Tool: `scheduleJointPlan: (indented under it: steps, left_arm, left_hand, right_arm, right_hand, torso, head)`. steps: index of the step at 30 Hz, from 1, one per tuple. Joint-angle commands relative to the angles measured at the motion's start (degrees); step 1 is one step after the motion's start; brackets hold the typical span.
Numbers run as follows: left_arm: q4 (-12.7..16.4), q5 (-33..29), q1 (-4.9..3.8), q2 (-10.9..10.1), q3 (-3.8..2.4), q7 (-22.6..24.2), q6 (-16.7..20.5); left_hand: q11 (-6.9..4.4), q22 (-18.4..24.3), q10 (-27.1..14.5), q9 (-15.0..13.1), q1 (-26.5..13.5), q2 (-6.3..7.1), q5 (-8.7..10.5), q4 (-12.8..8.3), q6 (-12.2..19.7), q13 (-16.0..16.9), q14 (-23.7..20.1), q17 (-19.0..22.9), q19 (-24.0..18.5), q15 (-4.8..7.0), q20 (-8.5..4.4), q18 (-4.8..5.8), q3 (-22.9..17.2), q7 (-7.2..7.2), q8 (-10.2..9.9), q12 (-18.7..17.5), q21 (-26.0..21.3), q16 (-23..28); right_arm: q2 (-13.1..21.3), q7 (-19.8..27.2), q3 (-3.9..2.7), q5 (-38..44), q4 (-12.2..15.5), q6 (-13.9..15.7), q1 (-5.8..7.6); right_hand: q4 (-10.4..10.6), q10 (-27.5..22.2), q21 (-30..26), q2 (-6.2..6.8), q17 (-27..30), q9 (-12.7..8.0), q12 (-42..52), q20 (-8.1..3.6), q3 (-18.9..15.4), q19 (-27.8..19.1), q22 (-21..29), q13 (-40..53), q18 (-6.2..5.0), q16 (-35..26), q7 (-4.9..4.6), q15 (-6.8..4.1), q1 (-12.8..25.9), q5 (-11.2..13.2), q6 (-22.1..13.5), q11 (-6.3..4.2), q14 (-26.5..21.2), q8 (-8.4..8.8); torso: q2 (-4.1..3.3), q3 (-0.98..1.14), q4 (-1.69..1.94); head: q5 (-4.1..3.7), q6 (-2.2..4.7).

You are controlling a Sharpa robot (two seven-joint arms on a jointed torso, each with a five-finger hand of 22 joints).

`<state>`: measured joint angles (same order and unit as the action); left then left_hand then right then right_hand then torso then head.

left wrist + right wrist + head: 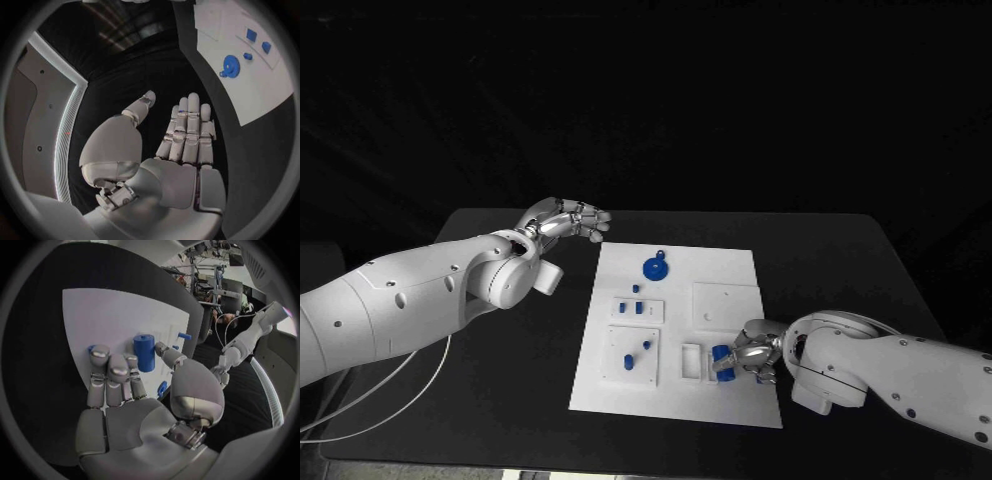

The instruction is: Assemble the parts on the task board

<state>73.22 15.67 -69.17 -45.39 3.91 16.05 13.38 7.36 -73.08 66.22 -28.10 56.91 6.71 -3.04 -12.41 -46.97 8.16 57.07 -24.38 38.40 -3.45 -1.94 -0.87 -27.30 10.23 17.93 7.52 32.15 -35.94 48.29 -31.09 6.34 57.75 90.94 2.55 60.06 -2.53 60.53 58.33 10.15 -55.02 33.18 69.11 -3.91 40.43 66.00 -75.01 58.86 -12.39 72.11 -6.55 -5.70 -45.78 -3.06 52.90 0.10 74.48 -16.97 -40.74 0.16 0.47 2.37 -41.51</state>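
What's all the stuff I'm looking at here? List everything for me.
table: one, black, under everything.
task board: one, white, middle of the table.
gear: one, blue, far end of the board.
small blue pieces: several, left half of the board; exact count unclear.
blue cylinder: one, near right part of the board, at the right hand's fingertips.
cable: one, white, near left of the table.
left hand: one, silver, fingers apart, over the table left of the board.
right hand: one, silver, at the cylinder.

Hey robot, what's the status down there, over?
Left hand open, off the board's far-left corner. Right hand at the blue cylinder on the task board; grip unclear. Blue gear untouched. Nothing blocking.
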Motion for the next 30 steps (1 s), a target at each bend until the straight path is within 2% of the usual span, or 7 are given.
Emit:
scheduleJointPlan:
  steps: [1, 4, 10, 14, 21, 30]
  left_arm:
    - [0.2, -0.4, -0.03, 0.0, -0.04, 0.8, -0.9]
    - [0.2, -0.4, -0.03, 0.1, -0.04, 0.8, -0.9]
    - [0.2, -0.4, -0.03, 0.1, -0.04, 0.9, -1.0]
    - [0.2, -0.4, -0.03, 0.1, -0.04, 0.9, -0.9]
    - [0.3, -0.4, -0.03, 0.1, -0.04, 0.9, -0.9]
    - [0.3, -0.4, -0.04, 0.1, -0.04, 0.9, -0.8]
  left_hand:
    - [0.08, -0.1, -0.5, 0.1, -0.5, -0.23, 0.09, 0.0, 0.4, 0.0, -0.1, -0.1, 0.0, -0.39, 0.08, 0.10, 0.3, -0.02, -0.2, -0.4, -0.3, 0.4]
    - [0.09, -0.1, -0.5, 0.1, -0.5, -0.16, 0.08, 0.0, 0.4, 0.0, -0.1, -0.1, 0.0, -0.40, 0.09, 0.11, 0.4, -0.01, -0.2, -0.4, -0.3, 0.5]
    - [0.09, -0.1, -0.5, 0.1, -0.6, -0.12, 0.07, -0.1, 0.4, 0.0, -0.1, -0.1, 0.0, -0.41, 0.10, 0.11, 0.5, -0.01, -0.2, -0.4, -0.3, 0.5]
    - [0.09, -0.1, -0.5, 0.1, -0.6, -0.12, 0.07, -0.1, 0.4, 0.0, -0.1, -0.2, 0.0, -0.41, 0.10, 0.11, 0.5, -0.01, -0.2, -0.4, -0.4, 0.5]
    - [0.09, -0.1, -0.5, 0.1, -0.5, -0.11, 0.07, -0.1, 0.4, 0.0, -0.1, -0.2, 0.0, -0.42, 0.10, 0.10, 0.5, -0.01, -0.2, -0.4, -0.4, 0.6]
    - [0.09, -0.1, -0.5, 0.1, -0.5, -0.12, 0.06, -0.1, 0.4, 0.0, -0.1, -0.2, 0.0, -0.42, 0.11, 0.09, 0.5, -0.01, -0.2, -0.4, -0.4, 0.6]
  right_arm:
    - [0.7, -0.6, 0.23, -1.0, 0.9, 1.4, -0.27]
    - [1.4, -0.7, 0.20, -1.8, 2.0, 1.6, 0.14]
    - [2.4, -0.7, 0.02, -4.3, 3.3, 2.2, 2.68]
    - [2.1, -0.7, -0.09, -5.0, 3.7, 1.9, 3.40]
    - [0.3, -1.1, -0.09, -6.0, 2.9, 0.6, 3.58]
    - [-1.0, -0.6, -0.07, -6.0, 2.3, 1.7, 3.58]
  right_hand:
    - [0.2, 0.4, 0.4, -0.67, -0.1, -0.7, -0.4, 0.05, 0.1, 0.0, -1.1, 0.2, -2.61, 0.0, 0.05, -0.47, 0.8, 0.3, 0.7, -0.05, 0.0, -0.45]
    - [0.2, 0.6, 0.4, -0.79, -0.2, -0.6, -0.5, 0.07, 0.0, 0.0, -1.0, 0.3, -2.61, 0.0, 0.14, -0.54, 1.2, 0.2, 0.9, -0.13, 0.0, -0.53]
    - [0.1, 0.7, 0.5, -0.87, -0.2, -0.6, -0.6, 0.06, 0.0, 0.0, -1.0, 0.3, -2.61, 0.0, 0.22, -0.61, 1.4, 0.2, 1.1, -0.20, 0.0, -0.58]
    - [0.1, 0.8, 0.6, -0.96, -0.3, -0.5, -0.6, 0.03, 0.1, 0.0, -1.0, 0.4, -2.61, 0.0, 0.30, -0.69, 1.6, 0.2, 1.4, -0.28, 0.0, -0.65]
    - [0.0, 1.0, 0.7, -1.25, -0.3, -0.5, -0.8, 0.00, 0.1, 0.0, -1.0, 0.5, -2.61, 0.0, 0.43, -0.81, 1.9, 0.2, 1.7, -0.41, 0.1, -0.72]
    - [-0.2, 1.1, 0.7, -1.32, -0.4, -0.4, -0.9, -0.04, 0.2, -0.1, -1.0, 0.6, -2.61, 0.0, 0.50, -0.88, 2.0, 0.2, 1.9, -0.48, 0.0, -0.72]
  torso:
    - [0.05, -0.05, -0.07]
    - [0.07, -0.09, -0.03]
    - [0.03, -0.04, 0.04]
    - [0.00, -0.03, 0.02]
    - [-0.06, 0.04, 0.05]
    - [-0.04, 0.05, 0.02]
  head:
    - [-0.06, 0.03]
    - [-0.12, 0.10]
    - [-0.35, 0.29]
    - [-0.36, 0.30]
    - [-0.26, 0.28]
    - [-0.14, 0.34]
